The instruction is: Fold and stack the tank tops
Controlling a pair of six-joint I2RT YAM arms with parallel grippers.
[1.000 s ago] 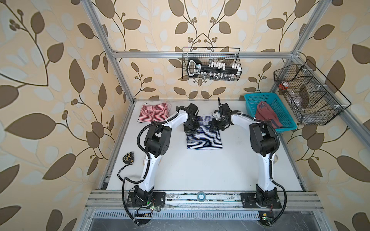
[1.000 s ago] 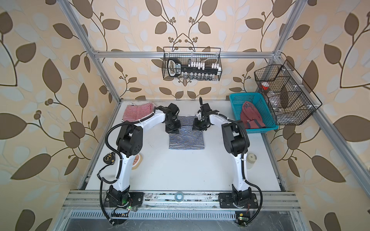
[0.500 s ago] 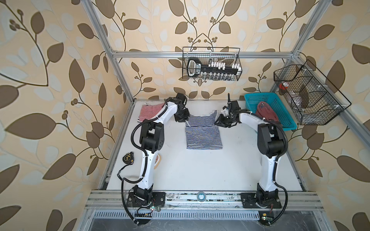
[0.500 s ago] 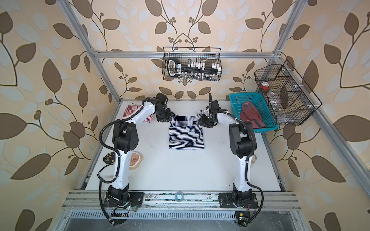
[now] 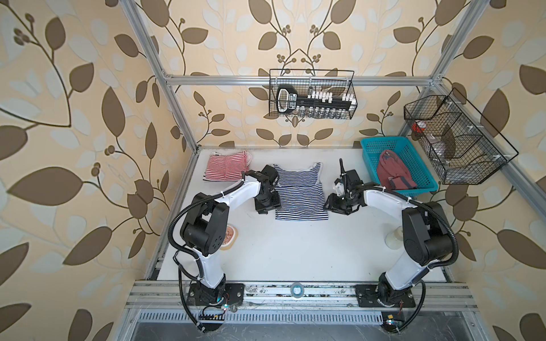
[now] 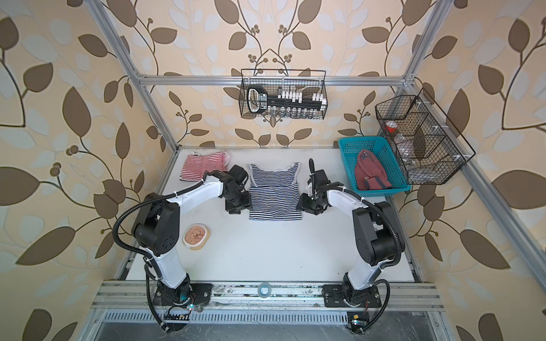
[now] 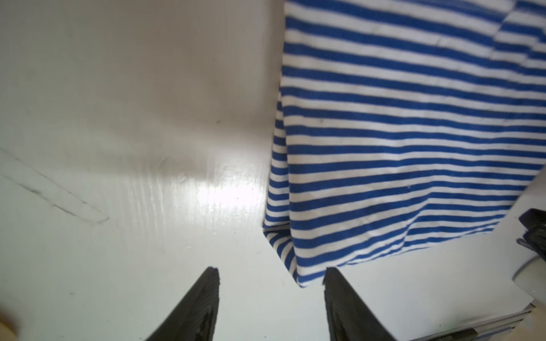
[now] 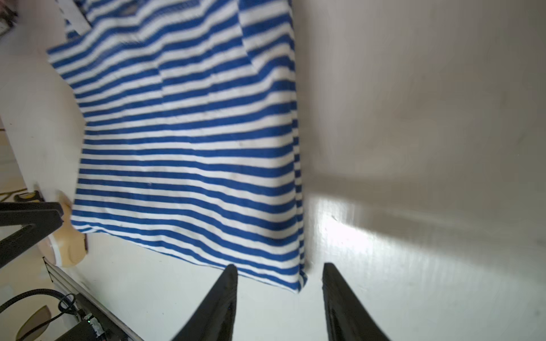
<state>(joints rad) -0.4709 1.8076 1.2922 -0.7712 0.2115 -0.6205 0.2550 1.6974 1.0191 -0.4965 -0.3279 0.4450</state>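
The left pincer [image 7: 271, 270] stands partly open, its two dark fingers apart and closed on nothing. In its wrist view a corner of the navy-white striped tank top [image 7: 413, 133] lies flat on the white table [image 7: 118, 147] and shows in the gap between the fingertips, close by one finger; I cannot tell whether it touches that finger. The right pincer [image 8: 279, 266] is likewise partly open and empty, with the opposite corner of the same top showing in the gap between its fingers. In both top views this top lies between the two pincers, folded once so that its hem crosses the chest, with the straps pointing away from both arms toward the back wall. The red-white striped tank top [image 5: 226, 165] lies folded on the table beyond the left pincer, toward the back corner and apart from the navy one. The dusty red tank top [image 5: 393, 174] lies crumpled in a teal basket [image 5: 381, 144] beyond the right pincer, on its outer side.
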